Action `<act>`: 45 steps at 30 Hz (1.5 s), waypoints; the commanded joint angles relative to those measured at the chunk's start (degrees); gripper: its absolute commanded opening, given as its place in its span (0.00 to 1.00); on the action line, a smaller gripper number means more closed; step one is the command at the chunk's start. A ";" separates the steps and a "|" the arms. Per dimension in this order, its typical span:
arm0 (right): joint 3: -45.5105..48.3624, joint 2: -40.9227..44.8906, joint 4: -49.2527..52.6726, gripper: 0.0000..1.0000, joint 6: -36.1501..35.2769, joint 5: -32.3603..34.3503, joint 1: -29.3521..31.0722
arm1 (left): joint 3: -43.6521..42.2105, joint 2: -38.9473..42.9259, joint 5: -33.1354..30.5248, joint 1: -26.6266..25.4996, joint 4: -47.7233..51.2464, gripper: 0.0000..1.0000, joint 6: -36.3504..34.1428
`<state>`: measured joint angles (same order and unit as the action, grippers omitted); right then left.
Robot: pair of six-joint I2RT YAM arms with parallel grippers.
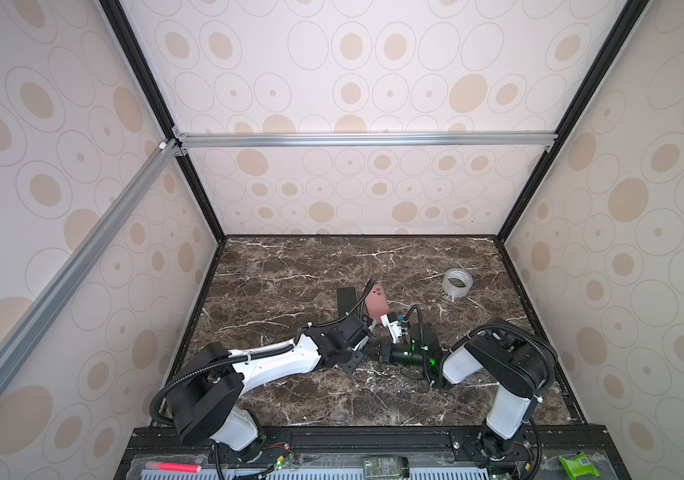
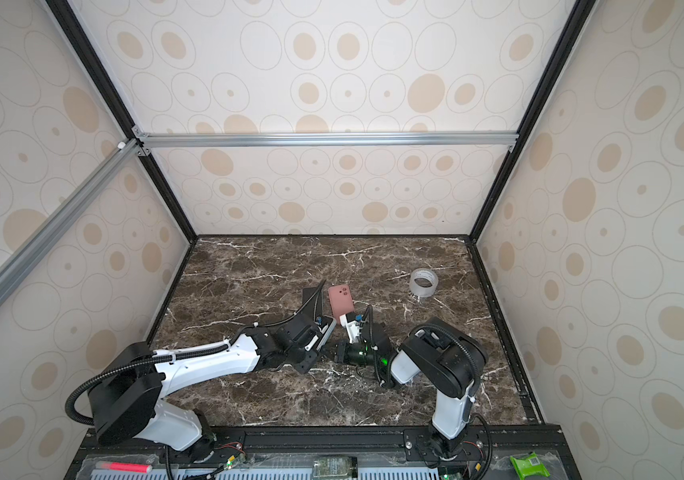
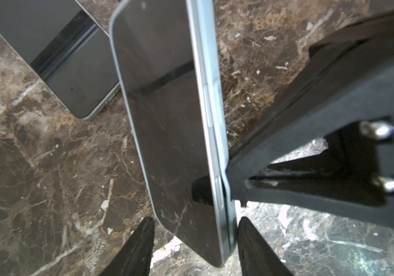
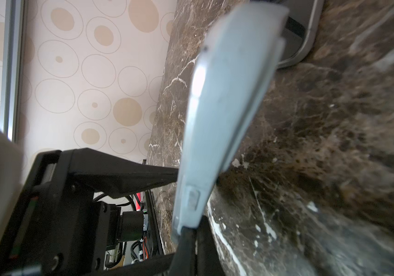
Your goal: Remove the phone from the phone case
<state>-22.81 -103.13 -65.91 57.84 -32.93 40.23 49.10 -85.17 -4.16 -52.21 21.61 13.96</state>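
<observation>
Phone: We saw the phone point(image 3: 167, 131) standing on its long edge near the middle of the table point(image 1: 290, 270), a little tilted, with its dark screen toward the left arm. We could not tell if its lower edge touched the marble.
Phone case: The pale grey-blue phone case point(image 4: 227, 95) covered its back and sides. Near the right gripper the lip looked pulled a little away, and the rest was not yet off.
Left gripper: The left gripper point(image 3: 197, 222) had one finger on each side of the phone's near end, very close to the glass and the case back. We could not tell whether it really pressed.
Right gripper: The right gripper point(image 4: 191, 233) was clenched, pinching the thin lip of the case.
Handling: We judged the phone stiff and rather heavy for its size, with slippery, breakable glass. The case seemed soft, able to bend and stretch.
Where to hold: We thought the phone was best taken across screen and back, away from the side buttons, and the case by its lip, to peel it from a corner.
Risk: If the lip slipped out, the phone could fall.
Nearby: A second phone point(image 3: 54, 55) lay flat just beside it. A pink phone-shaped item point(image 1: 376, 303) lay near, and a tape roll point(image 1: 457, 282) lay well apart.
</observation>
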 commanded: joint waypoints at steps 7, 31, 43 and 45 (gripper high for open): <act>-0.31 -0.78 -4.60 0.00 0.85 -1.17 0.45 | 0.64 2.72 -1.49 0.00 0.00 0.55 -0.56; 0.04 -1.21 -5.44 0.00 1.66 -0.98 0.56 | -0.42 0.35 -9.40 -0.44 2.63 0.49 0.82; 0.18 -2.01 -6.77 0.00 2.53 -1.17 0.51 | 1.34 -2.04 -12.99 -1.14 3.21 0.44 -1.45; 0.21 -2.01 -6.95 0.00 2.64 -1.17 0.52 | 1.36 -2.58 -13.31 -1.36 2.88 0.43 -1.85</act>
<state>-22.81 -104.88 -67.72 59.61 -32.25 40.23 49.36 -86.15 -12.05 -53.52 21.21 13.65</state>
